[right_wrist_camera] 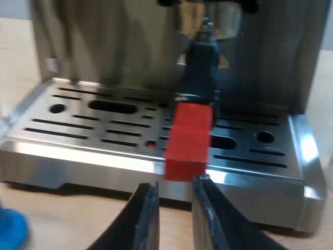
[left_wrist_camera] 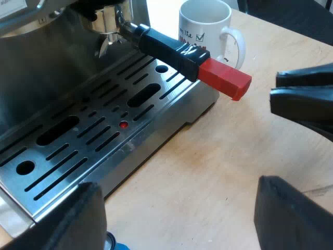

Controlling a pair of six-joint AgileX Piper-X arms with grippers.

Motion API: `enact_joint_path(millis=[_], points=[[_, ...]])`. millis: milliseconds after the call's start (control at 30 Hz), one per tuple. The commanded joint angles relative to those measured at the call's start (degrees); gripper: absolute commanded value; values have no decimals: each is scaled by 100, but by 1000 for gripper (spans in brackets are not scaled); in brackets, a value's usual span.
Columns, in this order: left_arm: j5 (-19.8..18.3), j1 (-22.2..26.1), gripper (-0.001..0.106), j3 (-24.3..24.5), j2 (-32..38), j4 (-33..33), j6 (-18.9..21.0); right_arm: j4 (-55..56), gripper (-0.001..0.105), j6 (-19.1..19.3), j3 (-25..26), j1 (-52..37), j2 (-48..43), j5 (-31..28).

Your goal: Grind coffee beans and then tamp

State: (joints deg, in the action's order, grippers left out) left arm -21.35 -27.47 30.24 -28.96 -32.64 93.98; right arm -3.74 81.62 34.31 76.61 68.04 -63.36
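Espresso machine [left_wrist_camera: 47, 78]: standing just ahead of both jaws. Holder [left_wrist_camera: 166, 49]: sitting locked into the machine's front, red end [right_wrist_camera: 188, 138] jutting toward the right gripper [right_wrist_camera: 174, 190], whose jaws are standing slightly parted just short of it, gripping nothing. Left gripper [left_wrist_camera: 179, 203]: jaws gaping wide, empty. Step, judged: fetching the holder for grinding; next calling for closing on the handle. Mug [left_wrist_camera: 204, 31]: standing beyond the red end, seemingly empty. Tamper [right_wrist_camera: 10, 232]: blue, resting beside the right jaws.
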Motion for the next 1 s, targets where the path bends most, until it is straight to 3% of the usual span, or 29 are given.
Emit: enact_joint_path(millis=[33,267,400,433,500,600,833,1000], points=[[-39,-36,62,23,17,72,4,16,19,84,16,139,-178,-115],[-39,-36,62,23,17,22,4,16,19,100,29,176,-704,89],[-39,-36,62,23,17,19,4,128,20,635,151,176,-995,108],[-39,-36,62,23,17,19,4,215,22,731,187,176,-1013,108],[-39,-36,62,23,17,19,4,424,38,881,349,165,-1038,108],[-39,-36,62,23,17,19,4,599,53,857,517,165,-1037,193],[-39,-36,62,23,17,19,4,1410,42,802,1141,-15,-1037,346],[-39,-36,62,23,17,19,4,2348,49,389,1635,-536,-1037,814]])
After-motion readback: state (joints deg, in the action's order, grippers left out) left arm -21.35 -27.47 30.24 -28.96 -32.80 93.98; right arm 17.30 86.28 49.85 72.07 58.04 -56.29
